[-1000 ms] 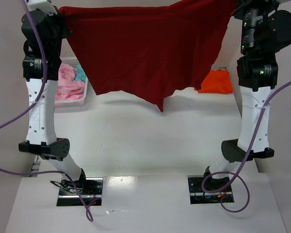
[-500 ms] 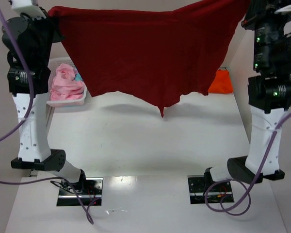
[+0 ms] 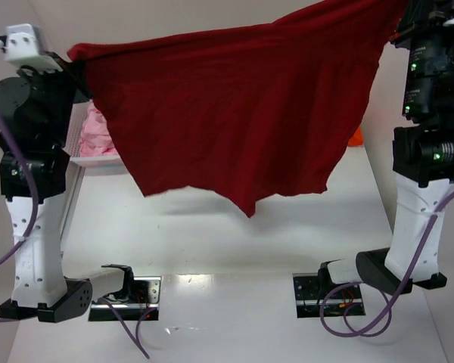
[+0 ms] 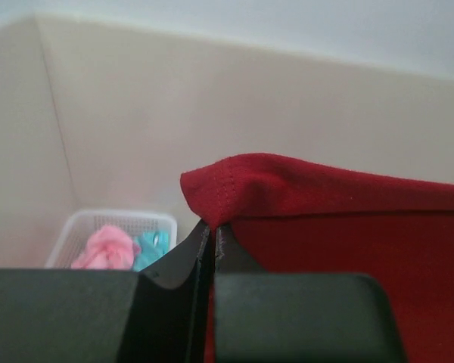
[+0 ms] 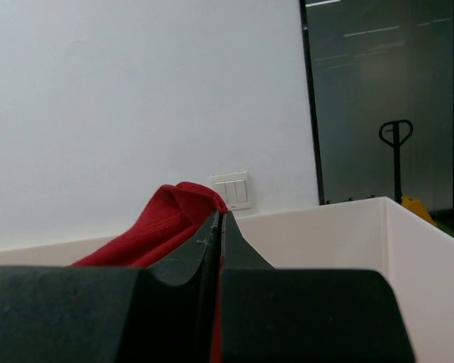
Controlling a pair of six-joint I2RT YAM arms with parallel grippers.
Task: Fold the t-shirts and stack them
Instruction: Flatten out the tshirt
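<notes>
The dark red t-shirt (image 3: 234, 113) hangs spread in the air above the middle of the table (image 3: 212, 242). A white mesh basket (image 4: 83, 223) at the far left corner holds a pink shirt (image 3: 98, 136) and a teal shirt (image 4: 153, 246). A sliver of an orange shirt (image 3: 356, 138) shows near the far right edge. The left gripper (image 4: 212, 231) and right gripper (image 5: 220, 219) each clench an upper corner of the red one.
</notes>
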